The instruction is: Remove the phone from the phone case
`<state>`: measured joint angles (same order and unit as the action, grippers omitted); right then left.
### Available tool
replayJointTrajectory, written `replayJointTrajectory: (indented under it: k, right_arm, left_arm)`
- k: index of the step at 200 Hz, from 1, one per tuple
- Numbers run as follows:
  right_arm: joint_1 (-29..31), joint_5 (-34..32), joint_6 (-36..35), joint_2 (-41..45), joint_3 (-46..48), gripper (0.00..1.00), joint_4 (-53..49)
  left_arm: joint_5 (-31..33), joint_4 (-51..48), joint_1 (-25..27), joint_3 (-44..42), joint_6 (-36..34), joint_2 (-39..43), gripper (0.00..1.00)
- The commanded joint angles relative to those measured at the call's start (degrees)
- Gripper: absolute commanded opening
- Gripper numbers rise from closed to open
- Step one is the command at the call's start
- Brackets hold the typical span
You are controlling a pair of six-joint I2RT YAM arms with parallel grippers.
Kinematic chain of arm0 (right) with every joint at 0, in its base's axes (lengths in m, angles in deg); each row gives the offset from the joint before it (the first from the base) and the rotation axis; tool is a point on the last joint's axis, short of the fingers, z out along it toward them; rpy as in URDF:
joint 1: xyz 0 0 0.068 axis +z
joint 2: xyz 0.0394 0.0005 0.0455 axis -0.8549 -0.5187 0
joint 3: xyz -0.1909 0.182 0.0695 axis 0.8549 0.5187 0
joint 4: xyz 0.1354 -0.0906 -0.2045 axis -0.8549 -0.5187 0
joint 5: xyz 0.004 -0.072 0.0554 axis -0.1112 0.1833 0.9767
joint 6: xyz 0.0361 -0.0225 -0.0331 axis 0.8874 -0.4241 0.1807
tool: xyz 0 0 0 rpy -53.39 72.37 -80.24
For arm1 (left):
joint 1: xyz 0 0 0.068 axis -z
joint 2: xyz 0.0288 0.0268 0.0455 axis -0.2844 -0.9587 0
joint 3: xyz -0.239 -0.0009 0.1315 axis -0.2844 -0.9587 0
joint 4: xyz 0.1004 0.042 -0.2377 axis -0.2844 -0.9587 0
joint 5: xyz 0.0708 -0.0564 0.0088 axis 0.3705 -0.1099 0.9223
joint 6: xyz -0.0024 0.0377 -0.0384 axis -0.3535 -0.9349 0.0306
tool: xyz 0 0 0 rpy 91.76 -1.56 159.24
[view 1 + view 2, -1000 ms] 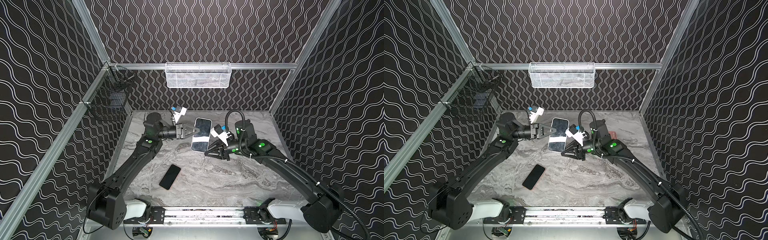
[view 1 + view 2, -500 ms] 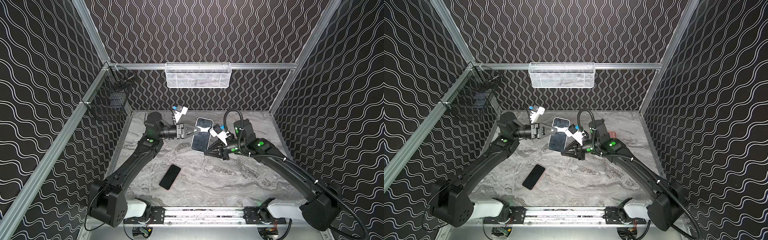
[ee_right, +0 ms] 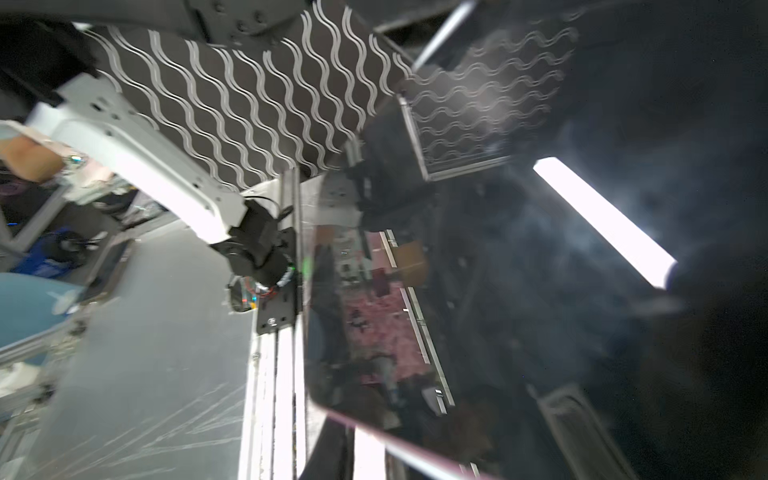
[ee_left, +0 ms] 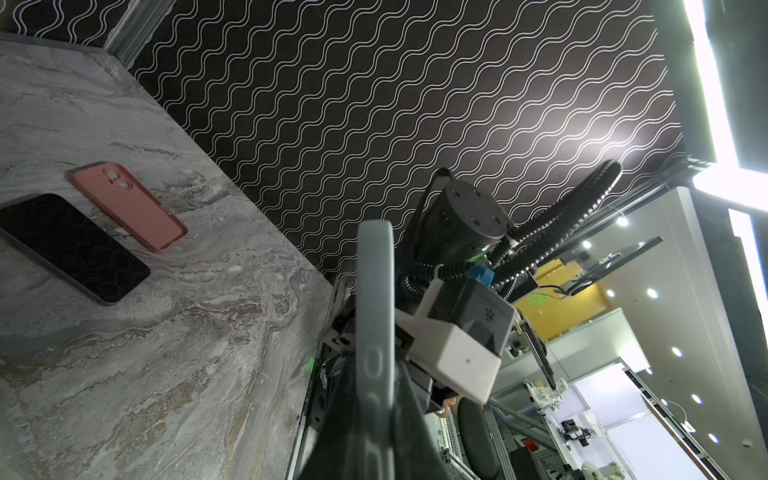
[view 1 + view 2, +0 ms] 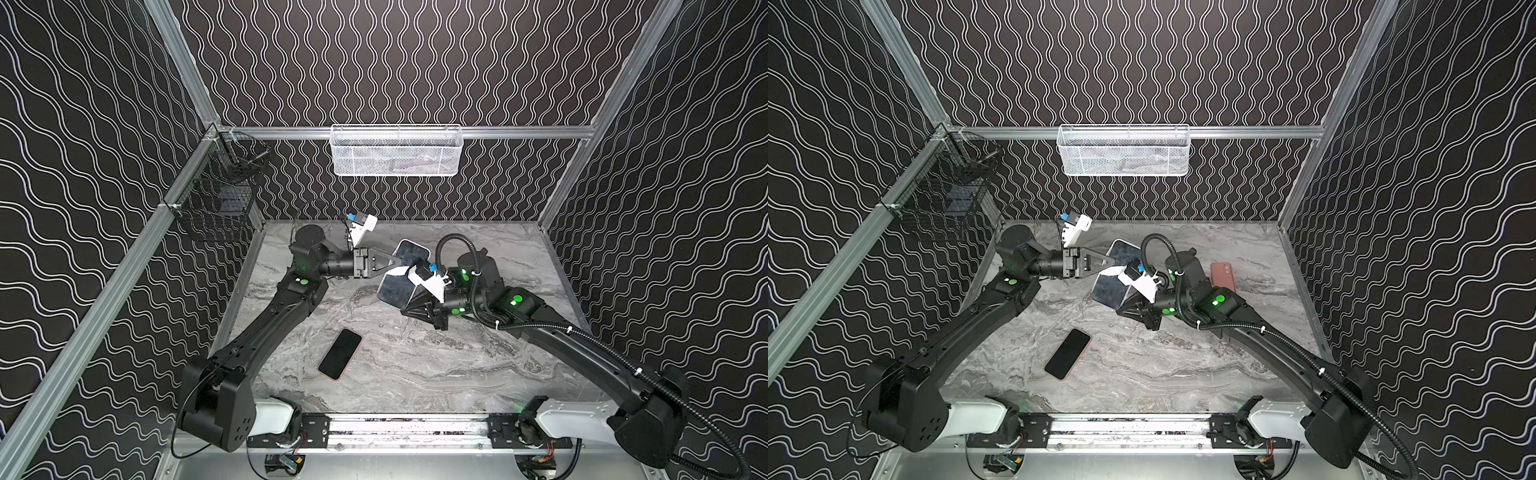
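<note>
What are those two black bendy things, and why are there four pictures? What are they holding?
Those are robot arms: a left arm and a right arm, fixed at the front of a table. Each ends in a pincer, like tweezers. Two pictures come from cameras high above, side by side, so they look nearly alike. The other two come from small cameras on the wrists, so they look close and tilted. The left pincer and the right pincer are both shut on a phone in its grey case, holding it tilted above the table. On the table lie a black phone and a pink case. A white basket and a black basket hang on the walls.
</note>
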<state>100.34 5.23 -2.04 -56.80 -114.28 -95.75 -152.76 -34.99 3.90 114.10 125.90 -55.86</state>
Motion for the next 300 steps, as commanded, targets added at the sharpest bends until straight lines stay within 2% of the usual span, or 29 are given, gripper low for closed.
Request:
replayJointTrajectory:
  k: [1,39,75,112,138,154,165,182,206,251,267,300]
  right_arm:
    - [0.17,-4.61,-2.39,0.6,1.07,0.07,5.36]
    - [-0.95,-3.71,-1.15,0.45,1.71,0.08,6.61]
    - [-4.15,1.52,3.98,2.08,4.92,0.13,12.76]
    - [-6.12,7.52,13.47,4.16,9.36,0.25,21.96]
    - [-6.25,8.5,22.26,6.77,14.62,0.44,30.74]
    - [-6.33,8.78,29.05,8.86,19.62,0.6,39.52]
    - [-6.25,8.81,34.02,9.91,23.31,0.65,46.19]
    - [-6.25,7.87,42.39,10.9,28.4,0.66,56.68]
    - [-5.2,2.81,50.71,11.56,33.14,0.67,67.04]
    - [1.73,-10.32,49.88,10.72,31.57,0.67,63.91]
    - [2.01,-11.88,52.43,8.69,31.87,0.67,67.48]
    - [2.18,-10.75,54.07,3.97,30.6,0.67,70.94]
  left_arm:
    - [2.59,1.19,0.21,0.72,1.62,0.81,0.0]
    - [2.57,1.91,0.17,0.72,2.79,1.4,0.0]
    - [3.9,2.99,0.2,-0.3,5.04,2.35,0.0]
    - [13.44,-5.45,0.23,-1.66,1.96,5.42,0.0]
    - [22.06,-6.31,0.29,-3.87,3.15,8.52,0.0]
    - [28.57,-5.73,0.31,-6.43,6.33,10.94,0.0]
    - [32.61,-4.15,0.48,-8.42,8.52,12.31,0.0]
    - [37.62,-3.34,0.7,-10.9,11.43,14.17,0.0]
    - [41.92,1.42,1.48,-15.29,16.69,15.97,0.0]
    - [45.93,9.89,4.56,-21.82,24.52,17.24,0.0]
    - [46.45,10.45,5.45,-22.47,25.14,17.52,0.0]
    - [46.17,11.69,6.42,-23.35,27.16,18.04,0.0]
